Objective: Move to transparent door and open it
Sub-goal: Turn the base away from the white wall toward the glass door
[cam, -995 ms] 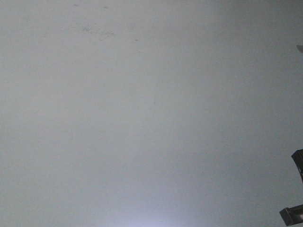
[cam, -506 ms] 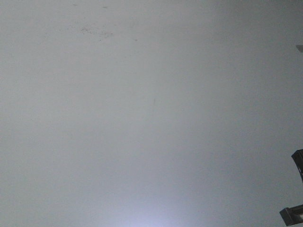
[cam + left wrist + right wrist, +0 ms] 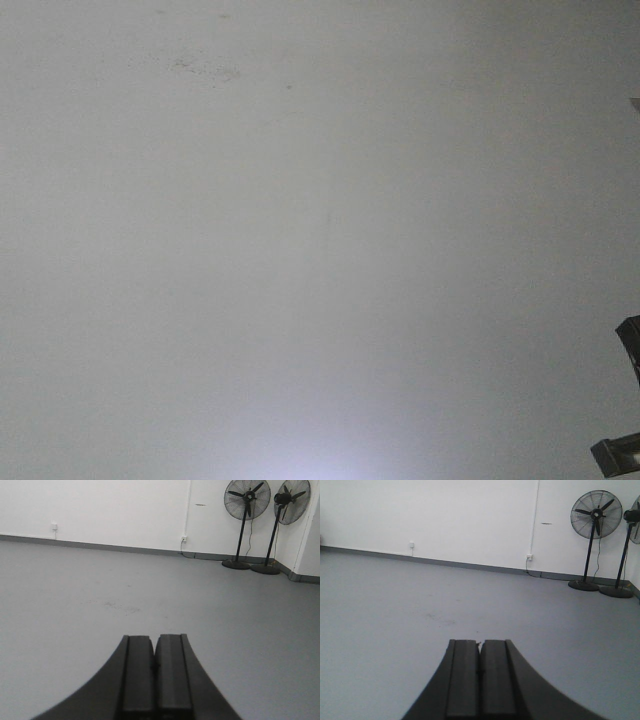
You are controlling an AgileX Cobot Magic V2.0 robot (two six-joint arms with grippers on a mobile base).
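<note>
Inspecting the left wrist view from left to right: noted a wall socket [image 3: 54, 526] low on the white wall [image 3: 115, 505], with a grey skirting strip [image 3: 100, 545] beneath. Noted a second socket [image 3: 184, 538] at the foot of a thin vertical conduit [image 3: 189, 505]. Further right, recorded the left fan [image 3: 246, 500] and the right fan [image 3: 290, 495] on pedestals near the room corner, bases just beside each other. Found the left gripper [image 3: 155, 645] at bottom centre over the grey floor [image 3: 75, 605], pads pressed flat together, nothing held between them. Logged faint scuff marks [image 3: 117, 606] on the floor ahead of it.

Turning to the front-facing view: saw only a plain grey surface [image 3: 320, 260], with a faint speckled patch [image 3: 200, 68] at upper left. Noted a dark angular part [image 3: 622, 455] cut off by the right edge; could not identify it.

Checking the right wrist view: found the right gripper [image 3: 480, 650] closed likewise, pads touching, holding nothing, pointed across open floor toward the same white wall and fans.

Searched all three views for the transparent door: could not place it from any of them.
</note>
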